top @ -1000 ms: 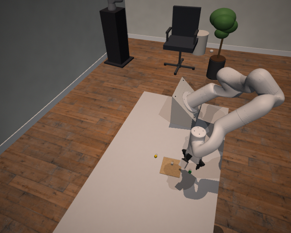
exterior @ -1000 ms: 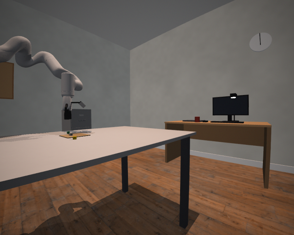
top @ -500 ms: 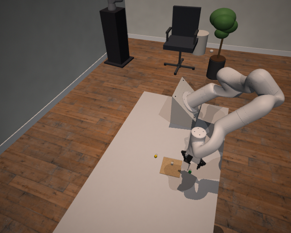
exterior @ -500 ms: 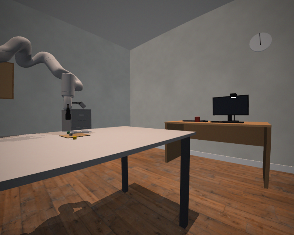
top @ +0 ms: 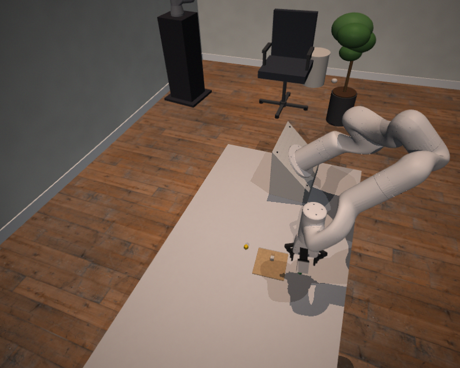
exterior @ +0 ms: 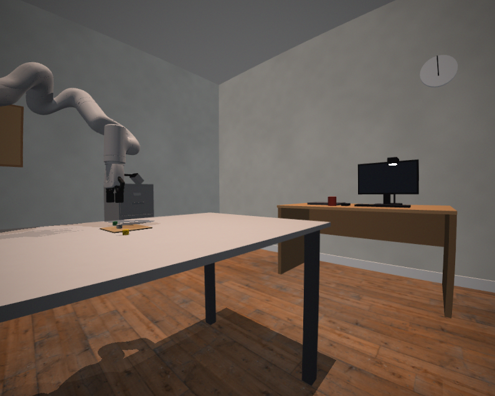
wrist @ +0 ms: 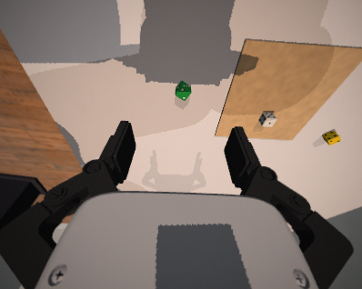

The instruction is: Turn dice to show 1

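My gripper (top: 304, 260) (exterior: 114, 201) (wrist: 181, 135) is wide open and empty, high above the table. The green die (top: 300, 273) (exterior: 114, 223) (wrist: 183, 91) lies on the table beside the mat, beyond the fingertips in the wrist view; its upper face cannot be told surely. The white die (top: 272, 257) (exterior: 119, 226) (wrist: 267, 119) is on the tan mat (top: 261, 253) (exterior: 139, 228) (wrist: 288, 68). A bright face with one pip shows in the wrist view; whether it is the top is unclear. The yellow die (top: 246, 247) (exterior: 125, 232) (wrist: 331, 137) lies off the mat.
The white table (top: 206, 284) (exterior: 205, 238) bears the dice and mat. Its long edge (wrist: 47, 106) runs at the left of the wrist view. The robot's sloped base stands at the table's far end in the top view. Arm shadows cross the mat and table.
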